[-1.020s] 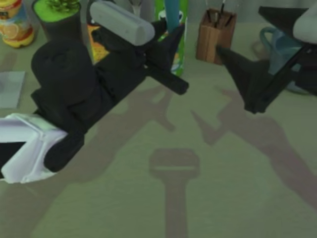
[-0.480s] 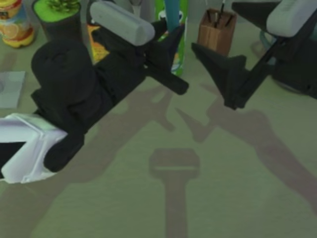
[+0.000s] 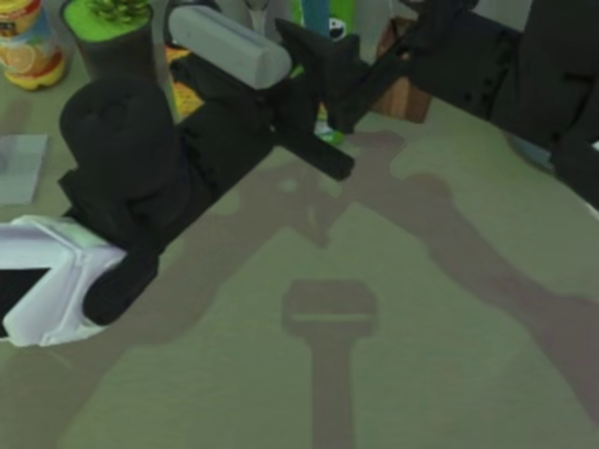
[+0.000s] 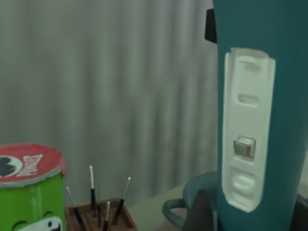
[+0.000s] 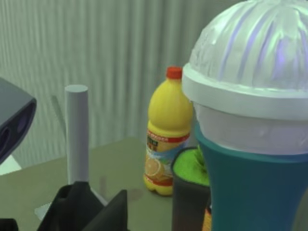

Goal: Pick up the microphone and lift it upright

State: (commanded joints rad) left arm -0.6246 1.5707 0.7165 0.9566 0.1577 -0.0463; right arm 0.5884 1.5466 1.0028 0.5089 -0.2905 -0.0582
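From above, the left claw (image 3: 314, 103) and right claw (image 3: 348, 70) meet at the mic (image 3: 323, 19) before the green can (image 3: 339, 11); neither grip can be told. Left wrist: teal mic handle (image 4: 260, 96) upright, close; can lid (image 4: 29, 163) lettering unreadable. Right wrist: white mic head (image 5: 255, 72) nearest, juice bottle (image 5: 168, 139) beyond, label illegible

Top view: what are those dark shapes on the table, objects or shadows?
Top view: flat shadows on the table, cast by both arms, plus a T-shaped one at centre. Left wrist view: the microphone fills the right of the frame, evenly lit. Right wrist view: streaky highlights on its white head.
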